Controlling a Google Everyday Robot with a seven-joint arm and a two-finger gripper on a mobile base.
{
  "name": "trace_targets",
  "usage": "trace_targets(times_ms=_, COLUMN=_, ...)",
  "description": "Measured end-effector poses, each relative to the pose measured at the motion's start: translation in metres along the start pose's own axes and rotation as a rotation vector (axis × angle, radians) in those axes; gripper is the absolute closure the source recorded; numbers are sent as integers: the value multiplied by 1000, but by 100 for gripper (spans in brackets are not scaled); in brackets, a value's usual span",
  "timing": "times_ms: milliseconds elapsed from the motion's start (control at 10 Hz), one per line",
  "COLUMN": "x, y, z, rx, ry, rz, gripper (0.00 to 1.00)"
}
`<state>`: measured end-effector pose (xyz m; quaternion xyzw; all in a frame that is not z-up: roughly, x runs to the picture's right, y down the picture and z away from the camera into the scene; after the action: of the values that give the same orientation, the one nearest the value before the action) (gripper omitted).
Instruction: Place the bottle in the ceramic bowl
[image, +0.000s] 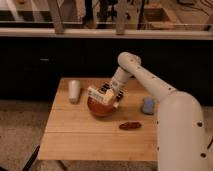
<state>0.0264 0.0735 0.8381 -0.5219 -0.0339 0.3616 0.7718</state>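
Camera view, the only view at this moment.

- Bench (80, 135): a wooden top, with a dark wall and a ledge behind it.
- Arm (150, 85): it comes in from the right foreground, bends at a high elbow, then reaches down and left toward the middle of the bench.
- Gripper (109, 95): directly above the bowl (100, 109), at the right side of the rim. It is shut, without the bottle (96, 93) between its fingers.
- Bottle: cream-white with a yellowish label. It lies roughly level, to the left of the gripper, across the mouth of the bowl. It sits at or just above the rim, and I cannot tell whether it touches the rim. Judgement: it lies sideways so that its length spans the opening.
- Bowl: glossy orange-brown and upright, near the bench centre. The bottle and gripper cover its inside, so I cannot tell what else, if anything, is in it.
- White cup (74, 91): stands upright to the left of the bowl, apart from it.
- Blue object (148, 105): right of the bowl, near the arm.
- Dark red oblong (130, 125): lies in front of the bowl and to its right, well clear of it.

Task status (judgement): the bottle is in place over the bowl and not held. The remaining step is to withdraw.
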Motion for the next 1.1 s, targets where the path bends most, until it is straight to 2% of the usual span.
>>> trace_targets(times_ms=1100, x=2, y=2, z=2, rx=-17, ry=1, rz=18, gripper=99)
